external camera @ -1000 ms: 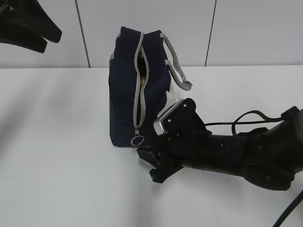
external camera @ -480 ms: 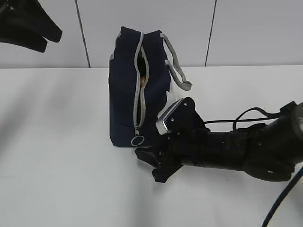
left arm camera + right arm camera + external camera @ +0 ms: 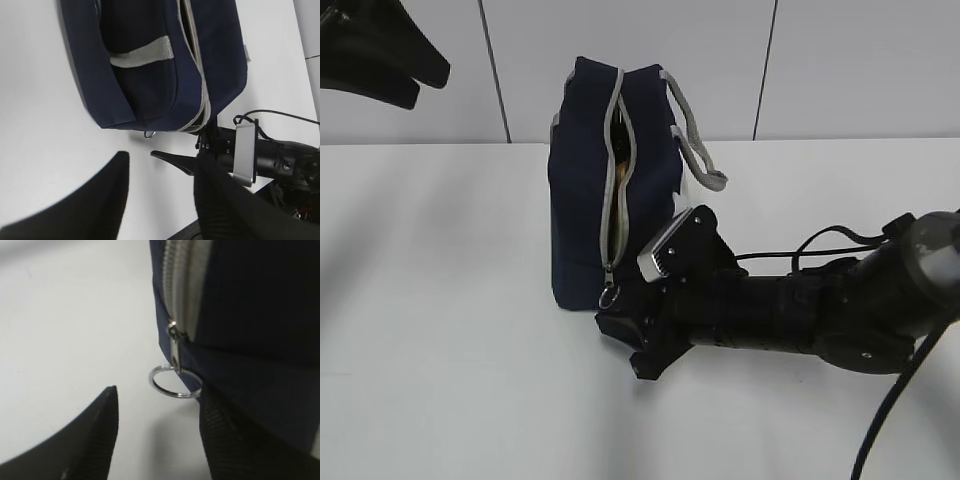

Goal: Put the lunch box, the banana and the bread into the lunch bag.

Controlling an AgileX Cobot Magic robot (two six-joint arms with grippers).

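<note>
My right arm (image 3: 800, 315) is matte black and tubular, with small screws, a silver ribbed camera block (image 3: 665, 250) and looping black cables (image 3: 840, 240).

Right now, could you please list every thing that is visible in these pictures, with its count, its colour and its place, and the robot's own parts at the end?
lunch bag: one, navy blue with grey zipper band and grey strap handles, standing on the table near the back wall; zipper open, something golden-brown shows faintly in the gap.
ring pull: one, silver metal, hanging at the low end of the zipper, near the table surface.
table: one, white, under everything.
wall: white panels with dark seams, behind the table.
right gripper: one, black, low on the table beside the bag, jaws open, the ring pull just ahead of them.
left gripper: one, black, raised above the bag's left, open, holding nothing.
</note>
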